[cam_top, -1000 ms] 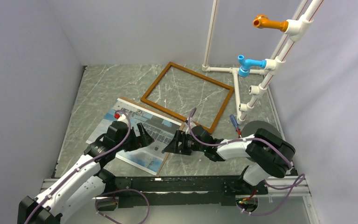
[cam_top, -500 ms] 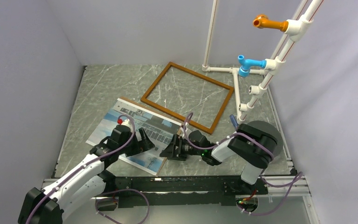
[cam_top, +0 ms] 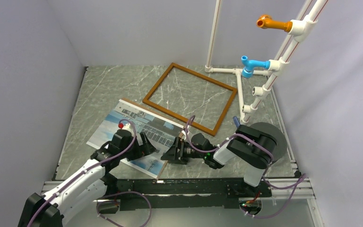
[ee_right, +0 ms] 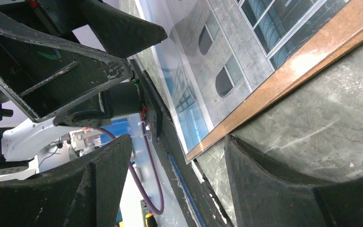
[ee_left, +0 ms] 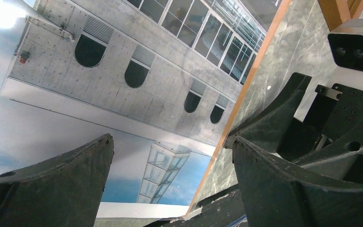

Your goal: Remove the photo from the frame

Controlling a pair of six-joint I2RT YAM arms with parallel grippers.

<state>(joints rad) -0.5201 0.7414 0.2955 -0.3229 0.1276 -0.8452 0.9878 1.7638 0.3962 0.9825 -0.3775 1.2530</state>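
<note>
The photo (cam_top: 123,128), a building print on a light-brown board, lies flat on the near left of the table, apart from the frame (cam_top: 190,98). The frame is empty, reddish-brown, and lies further back at the centre. My left gripper (cam_top: 147,144) is open above the photo's right part; the print (ee_left: 123,71) fills its wrist view. My right gripper (cam_top: 171,154) is open just right of the photo's near right edge. The board's brown edge (ee_right: 283,80) runs between its fingers in the right wrist view. Neither gripper holds anything.
A white pipe stand (cam_top: 269,71) with a blue fitting (cam_top: 250,65) and an orange fitting (cam_top: 272,22) rises at the back right. Grey walls close in left and behind. The black rail (cam_top: 179,187) runs along the near table edge.
Both arms have drawn back toward the near edge. The left gripper slid down over the photo, and the right gripper moved left and lower. Photo and frame stayed put.
</note>
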